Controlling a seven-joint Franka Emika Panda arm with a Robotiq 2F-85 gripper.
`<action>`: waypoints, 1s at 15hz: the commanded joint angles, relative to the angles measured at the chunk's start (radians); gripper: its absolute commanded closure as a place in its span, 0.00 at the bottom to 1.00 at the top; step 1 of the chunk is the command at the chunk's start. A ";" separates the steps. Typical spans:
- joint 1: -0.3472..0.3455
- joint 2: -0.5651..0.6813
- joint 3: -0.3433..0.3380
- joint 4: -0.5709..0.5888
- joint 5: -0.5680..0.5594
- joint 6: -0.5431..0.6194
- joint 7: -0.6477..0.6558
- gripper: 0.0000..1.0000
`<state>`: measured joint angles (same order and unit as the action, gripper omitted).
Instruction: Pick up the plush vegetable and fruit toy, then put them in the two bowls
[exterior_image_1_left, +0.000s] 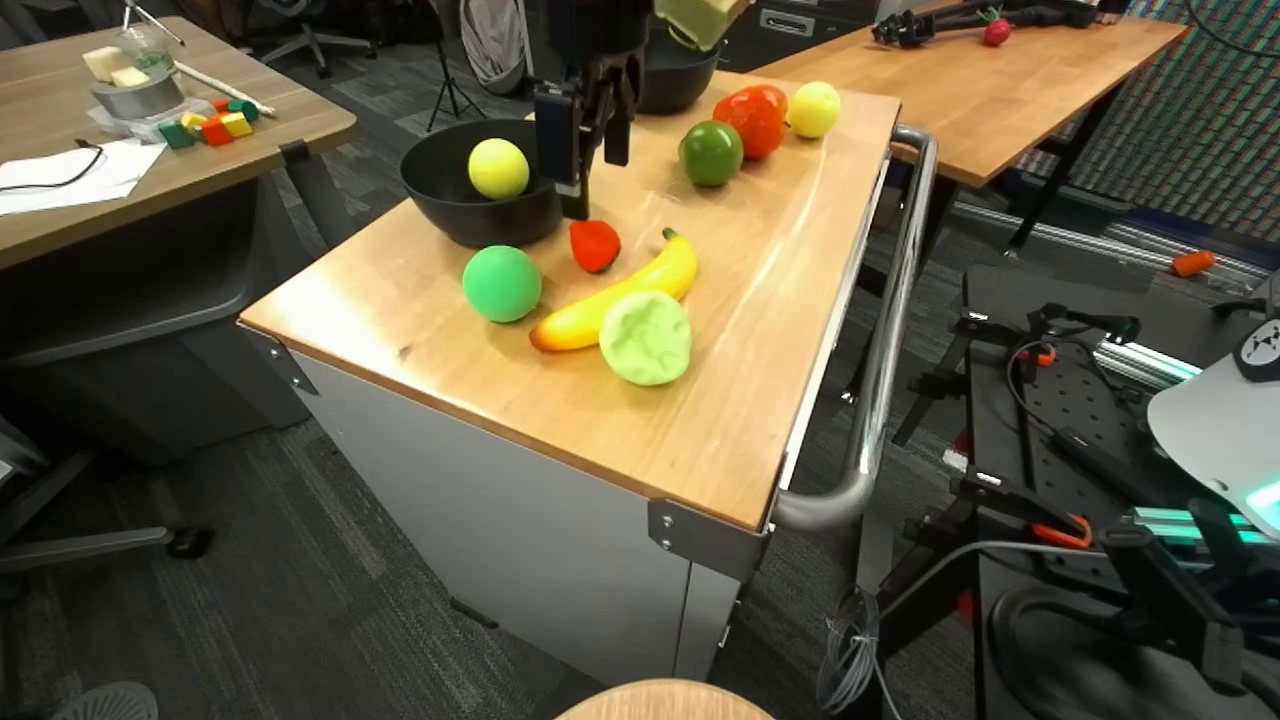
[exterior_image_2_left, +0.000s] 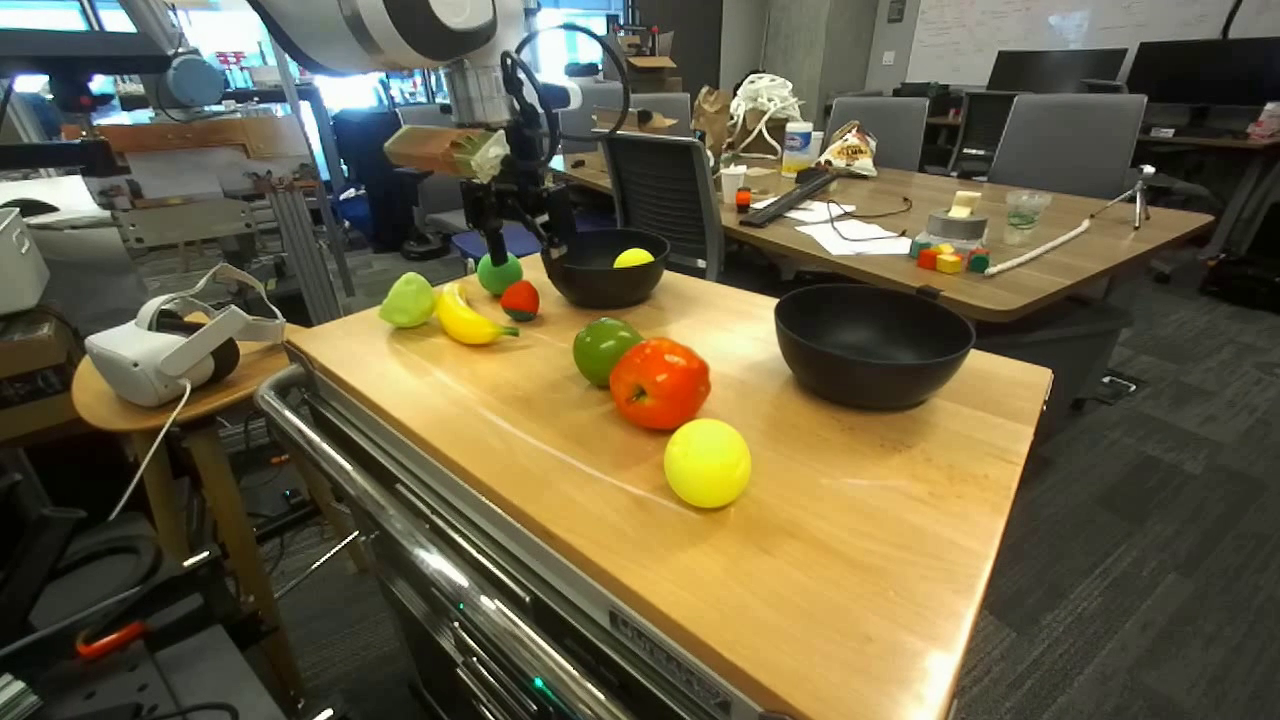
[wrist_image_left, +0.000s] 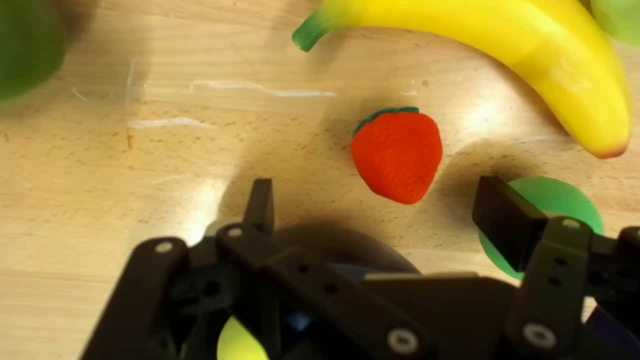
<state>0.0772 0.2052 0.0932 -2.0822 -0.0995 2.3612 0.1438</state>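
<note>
My gripper is open and empty above the table, beside a black bowl that holds a yellow ball. In the wrist view the open fingers stand on either side of the lower end of a red strawberry, apart from it. A banana lies past it, and a green ball is partly behind a finger. A pale green toy touches or overlaps the banana's outline. A dark green fruit, a red-orange one and a yellow ball lie nearer a second bowl, which looks empty.
A metal handle rail runs along one side of the wooden cart top. A brown table with blocks and tape stands nearby. A stool holds a white headset.
</note>
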 joint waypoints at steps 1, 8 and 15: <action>0.001 0.034 -0.013 -0.014 0.045 0.072 -0.009 0.00; -0.008 0.087 -0.009 -0.003 0.132 0.087 -0.043 0.44; 0.069 -0.056 -0.036 -0.020 -0.094 0.057 0.031 0.75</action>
<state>0.0868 0.2644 0.0817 -2.0852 -0.0687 2.4423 0.1238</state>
